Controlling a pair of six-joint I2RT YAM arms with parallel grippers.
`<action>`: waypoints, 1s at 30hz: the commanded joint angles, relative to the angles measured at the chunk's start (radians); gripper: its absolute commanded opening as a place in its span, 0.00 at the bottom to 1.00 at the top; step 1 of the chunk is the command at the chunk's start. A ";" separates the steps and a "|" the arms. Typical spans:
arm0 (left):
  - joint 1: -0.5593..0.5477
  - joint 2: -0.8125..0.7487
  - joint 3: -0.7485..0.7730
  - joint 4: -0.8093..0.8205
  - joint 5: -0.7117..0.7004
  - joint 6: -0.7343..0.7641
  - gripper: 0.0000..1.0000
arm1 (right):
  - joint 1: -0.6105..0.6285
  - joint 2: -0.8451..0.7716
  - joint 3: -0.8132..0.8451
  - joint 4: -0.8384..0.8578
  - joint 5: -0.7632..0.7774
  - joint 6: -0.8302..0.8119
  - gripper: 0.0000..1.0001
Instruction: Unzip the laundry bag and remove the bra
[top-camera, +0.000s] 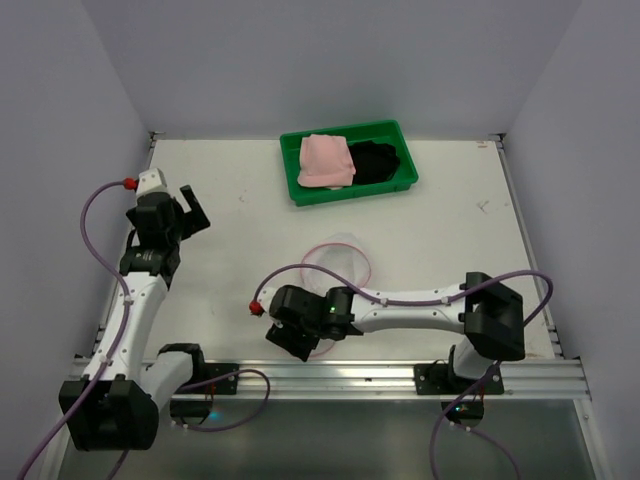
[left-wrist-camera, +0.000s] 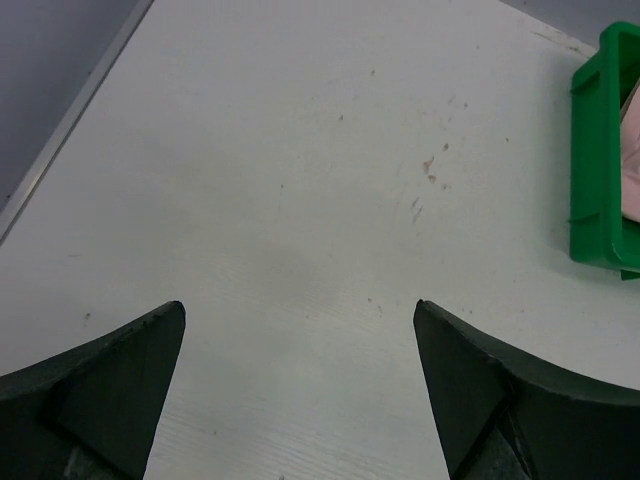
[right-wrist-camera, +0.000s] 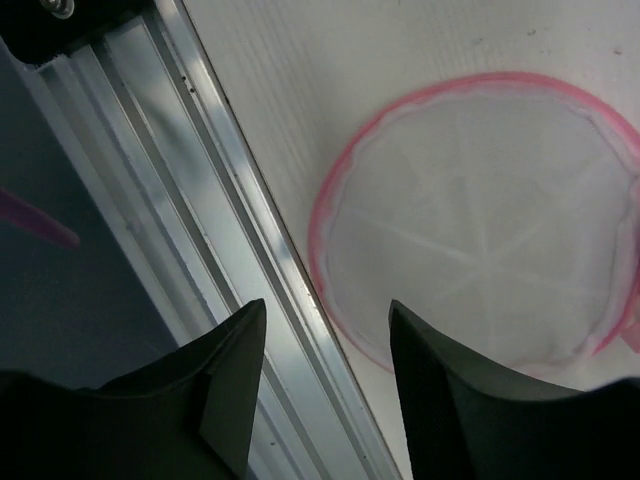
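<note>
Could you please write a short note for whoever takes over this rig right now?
Tools: the left tool is open and empty, over the bare table at its left side. The right tool is open and empty, at the table's near edge, over the rim of the bag.
Things: the bag lies flat near the front centre and its mesh looks empty. The tray at the back holds a pink cloth and a black cloth. I cannot tell which is the bra.
Done: the bag seems emptied.
Left: check that the bag is fully unzipped and that the bra is out.
</note>
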 joint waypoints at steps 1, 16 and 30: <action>0.036 -0.028 -0.009 0.033 0.003 -0.019 1.00 | 0.019 0.060 0.078 -0.031 -0.027 -0.021 0.53; 0.045 -0.039 -0.012 0.035 -0.004 -0.023 1.00 | 0.048 0.291 0.279 -0.146 0.047 0.014 0.42; 0.052 -0.031 -0.009 0.035 -0.008 -0.029 1.00 | 0.051 0.453 0.397 -0.264 0.114 0.106 0.27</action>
